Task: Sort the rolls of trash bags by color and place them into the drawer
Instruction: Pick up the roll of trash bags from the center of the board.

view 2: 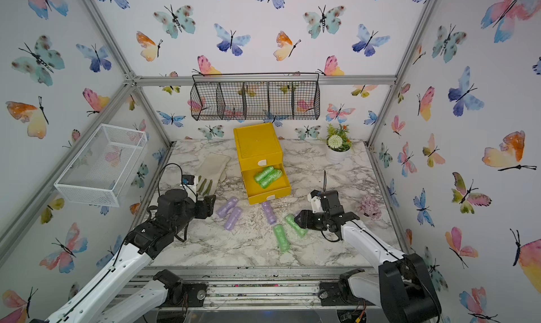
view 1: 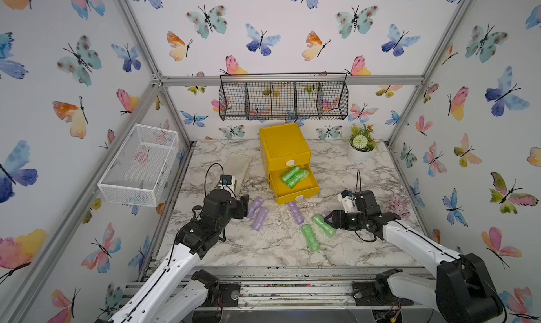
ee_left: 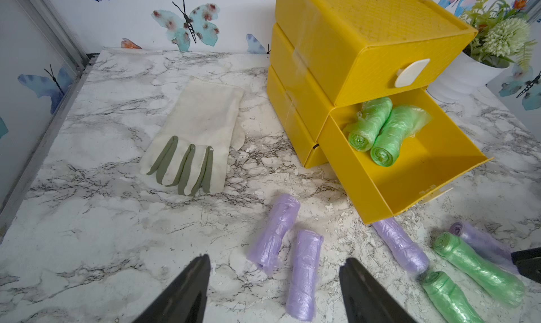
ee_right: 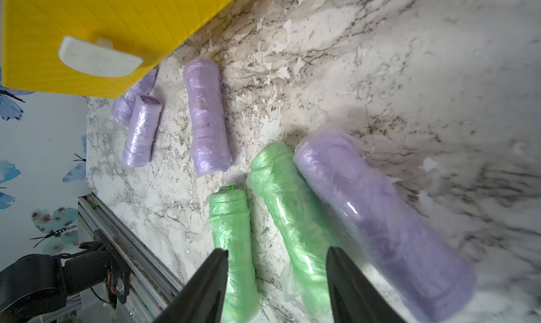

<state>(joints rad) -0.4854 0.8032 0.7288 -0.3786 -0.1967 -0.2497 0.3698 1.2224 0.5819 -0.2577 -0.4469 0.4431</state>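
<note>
The yellow drawer (view 1: 285, 148) chest stands at the back middle. One lower drawer is pulled out and holds two green rolls (view 1: 293, 176) (ee_left: 380, 131). Two purple rolls (view 1: 257, 213) lie just in front of my left gripper (view 1: 244, 207) (ee_left: 275, 260), which is open and empty. A third purple roll (view 1: 295, 212) lies before the open drawer. Two green rolls (view 1: 310, 237) (view 1: 323, 225) lie at my right gripper (view 1: 329, 219) (ee_right: 276, 251), which hangs open over them, gripping nothing. Beside them lies a fourth purple roll (ee_right: 380, 219).
A pale glove (view 1: 238, 167) lies left of the chest. A potted plant (view 1: 361, 147) stands at the back right and a lilac flower (view 1: 399, 206) lies by the right edge. A white mesh basket (view 1: 137, 166) hangs on the left wall, a black wire basket (view 1: 284, 99) on the back wall.
</note>
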